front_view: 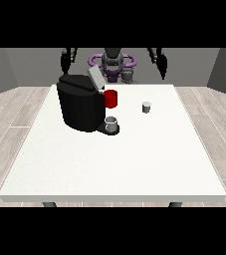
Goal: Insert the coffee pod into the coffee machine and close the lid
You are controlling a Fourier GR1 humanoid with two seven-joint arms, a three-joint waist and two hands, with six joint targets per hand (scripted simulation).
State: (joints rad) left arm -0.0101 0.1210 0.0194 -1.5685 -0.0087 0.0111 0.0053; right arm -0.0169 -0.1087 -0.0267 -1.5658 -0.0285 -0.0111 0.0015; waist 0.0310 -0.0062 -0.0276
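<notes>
A black coffee machine (81, 102) stands on the white table (114, 159) at the left of the middle, with its grey lid (95, 78) tilted up and open. A grey cup (111, 123) sits on the machine's base at its front right. The small grey coffee pod (146, 107) stands alone on the table, right of the machine. The hand at the view's left (64, 61) hangs raised behind the table's far edge, above and behind the machine. The hand at the view's right (162, 65) is also raised behind the far edge, well beyond the pod. Neither touches anything.
A red pod holder sticks out from the machine's right side. The robot's torso (113, 64) is at the table's far edge. Grey floor surrounds the table.
</notes>
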